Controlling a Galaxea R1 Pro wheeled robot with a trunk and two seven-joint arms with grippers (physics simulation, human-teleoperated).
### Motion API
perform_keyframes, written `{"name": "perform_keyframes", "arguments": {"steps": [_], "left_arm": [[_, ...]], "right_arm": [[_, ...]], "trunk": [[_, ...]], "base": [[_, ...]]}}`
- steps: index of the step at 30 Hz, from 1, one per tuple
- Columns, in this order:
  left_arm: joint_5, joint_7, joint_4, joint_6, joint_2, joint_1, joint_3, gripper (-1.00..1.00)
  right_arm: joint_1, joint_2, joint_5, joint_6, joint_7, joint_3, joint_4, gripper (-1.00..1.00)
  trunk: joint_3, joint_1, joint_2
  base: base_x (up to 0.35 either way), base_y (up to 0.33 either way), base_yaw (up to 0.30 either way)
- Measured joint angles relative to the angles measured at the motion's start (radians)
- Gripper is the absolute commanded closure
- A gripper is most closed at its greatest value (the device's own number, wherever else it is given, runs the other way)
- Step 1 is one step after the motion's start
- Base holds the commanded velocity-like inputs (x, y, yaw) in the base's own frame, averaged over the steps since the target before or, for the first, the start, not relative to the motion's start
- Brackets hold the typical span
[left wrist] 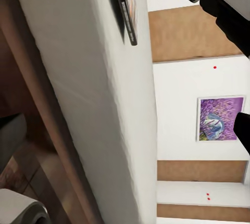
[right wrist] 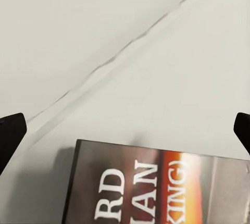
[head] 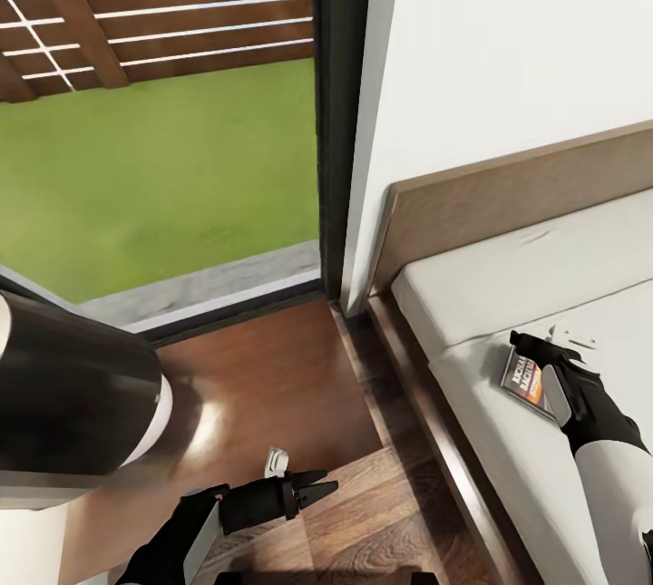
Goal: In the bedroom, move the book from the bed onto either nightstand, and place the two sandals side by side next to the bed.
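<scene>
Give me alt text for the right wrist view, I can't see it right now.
The book lies flat on the pale mattress, its dark cover with bold white lettering and an orange band just below the open right gripper. The two dark fingertips sit wide apart at the picture's edges, not touching the book.

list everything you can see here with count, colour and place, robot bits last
book: one, dark cover with white lettering and orange, flat on the mattress under the right gripper
bed: one, pale grey-white mattress on a brown wooden frame with a flat headboard, on the right against the wall
window: one, black-framed, full height, left of the bed, showing green grass and a brown slatted fence
floor: brown wood planks, between window and bed
wall: white, behind the headboard
picture: one, purple, on a far white wall in the left wrist view
left gripper: black, open, low over the floor
right gripper: black, open, over the book
</scene>
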Motion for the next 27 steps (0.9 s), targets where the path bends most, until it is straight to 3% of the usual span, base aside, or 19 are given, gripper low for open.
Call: {"name": "perform_keyframes", "arguments": {"steps": [14, 22, 27], "left_arm": [[0.0, 0.0, 0.0, -0.001, 0.0, 0.0, 0.0, -1.0], [0.0, 0.0, 0.0, 0.0, 0.0, 0.0, 0.0, -1.0], [0.0, 0.0, 0.0, -0.001, 0.0, 0.0, 0.0, -1.0]], "right_arm": [[0.0, 0.0, 0.0, 0.0, 0.0, 0.0, 0.0, -1.0], [0.0, 0.0, 0.0, 0.0, 0.0, 0.0, 0.0, -1.0], [0.0, 0.0, 0.0, 0.0, 0.0, 0.0, 0.0, -1.0]], "trunk": [[-0.044, 0.054, -0.098], [-0.044, 0.054, -0.098], [-0.06, 0.073, -0.133]], "base": [[0.0, 0.0, 0.0], [0.0, 0.0, 0.0], [0.0, 0.0, 0.0]]}}
